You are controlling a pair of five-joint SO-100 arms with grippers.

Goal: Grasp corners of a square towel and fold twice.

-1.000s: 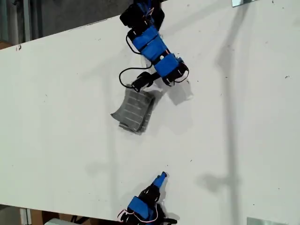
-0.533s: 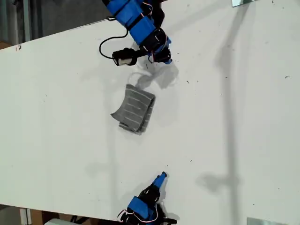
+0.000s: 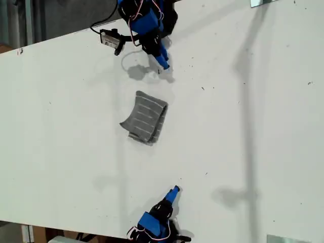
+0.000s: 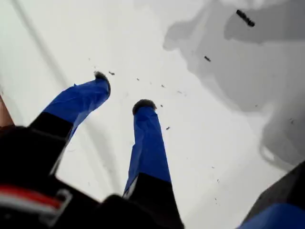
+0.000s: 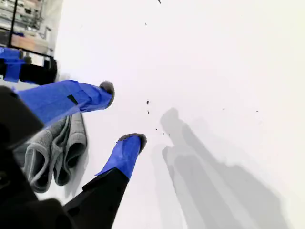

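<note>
The dark grey striped towel (image 3: pixel 146 120) lies folded into a small bundle in the middle of the white table (image 3: pixel 263 126), its layered edges facing the exterior view's bottom. No single corner can be picked out in the bundle. My first gripper (image 3: pixel 162 63) hovers near the exterior view's top, apart from the towel, and is open and empty (image 4: pixel 123 90) over bare table. At the exterior view's bottom my second gripper (image 3: pixel 173 192) is open and empty (image 5: pixel 124 113). The towel (image 5: pixel 57 152) shows beside it, untouched.
Metal plates sit at the exterior view's top right (image 3: pixel 263 2) and bottom right (image 3: pixel 286 239). The table's far edge (image 3: pixel 61 36) slants along the exterior view's top left. Dark specks (image 4: pixel 164 86) dot the surface. The first arm (image 5: pixel 19 67) appears beyond the towel.
My first gripper has drawn back from the towel's upper edge toward the exterior view's top, swinging its camera cable around. The towel stays folded in place. The second arm has not moved.
</note>
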